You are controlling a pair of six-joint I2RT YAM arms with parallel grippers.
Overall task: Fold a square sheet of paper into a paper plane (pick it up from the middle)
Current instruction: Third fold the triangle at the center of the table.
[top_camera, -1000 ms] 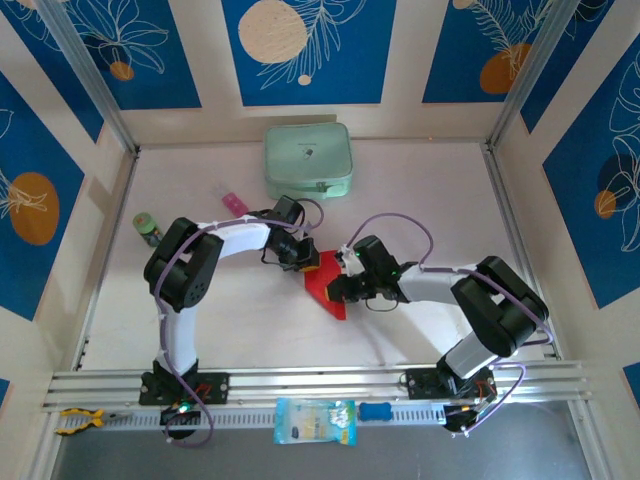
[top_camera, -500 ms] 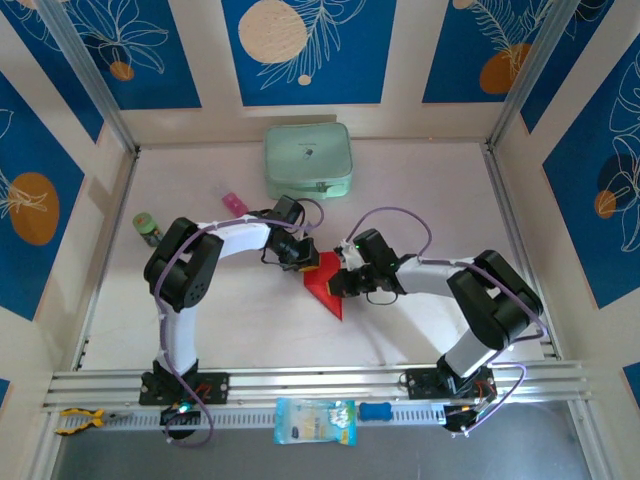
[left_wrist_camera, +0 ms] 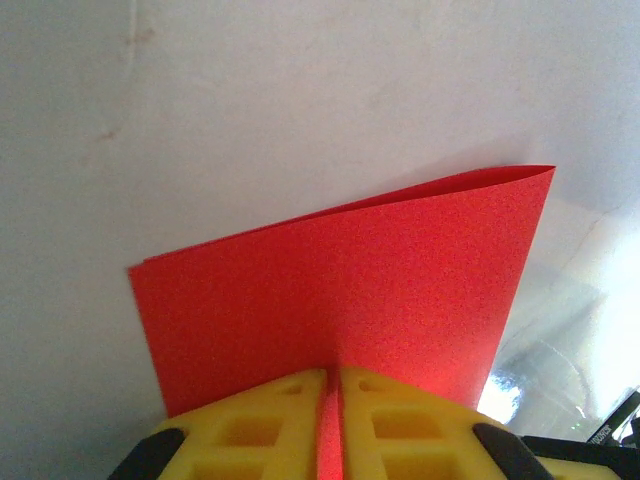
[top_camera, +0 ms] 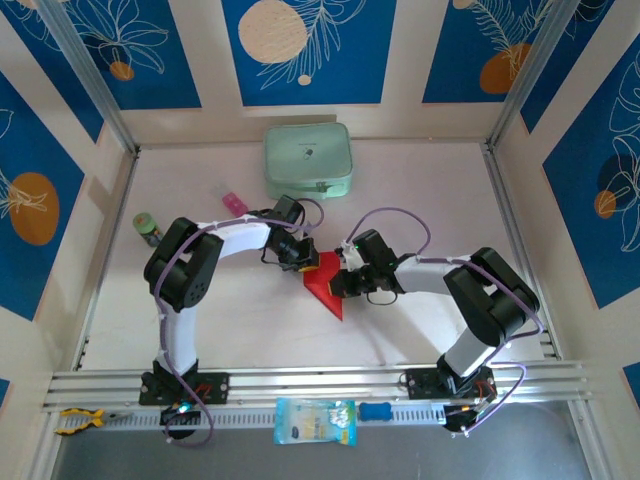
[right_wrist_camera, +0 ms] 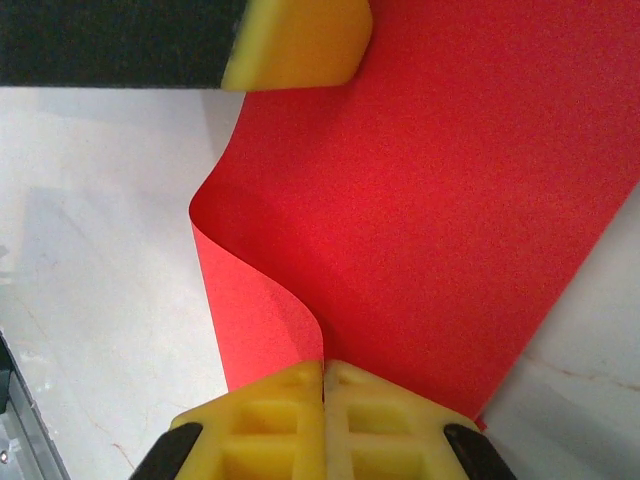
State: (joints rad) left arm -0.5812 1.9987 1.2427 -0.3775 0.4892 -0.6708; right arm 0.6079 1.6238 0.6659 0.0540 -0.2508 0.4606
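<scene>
Red paper sheet (top_camera: 328,290) sits between our two pincers near the middle of the table (top_camera: 430,200). It is partly folded, and one sharp corner points back toward the arm bases. Our left pincer (top_camera: 303,262) meets it from the far left and our right pincer (top_camera: 340,283) from the right. The two are close together, with the paper bridging them.

From the left wrist we see the left pincer (left_wrist_camera: 330,385) clamped on the sheet (left_wrist_camera: 350,270). Its yellow pads press together with a thin red strip caught in the seam. Ahead of the fingertips the paper spreads as a broad panel whose far edge rises to the right, and two layers show at the far right corner.

From the right wrist we see the right pincer (right_wrist_camera: 323,375) with its pads squeezed together on the near edge of the sheet (right_wrist_camera: 440,220). A curl of paper runs down into the seam, just left of the flat red area that stretches ahead and to the right. One yellow pad (right_wrist_camera: 300,40) of the left pincer rests on the paper at its far end, ahead of the right pincer and slightly left.

Well beyond the left pincer stands a pale green case (top_camera: 308,160). A small pink block (top_camera: 233,203) and a little green bottle (top_camera: 147,225) lie off to that pincer's left, clear of the paper.
</scene>
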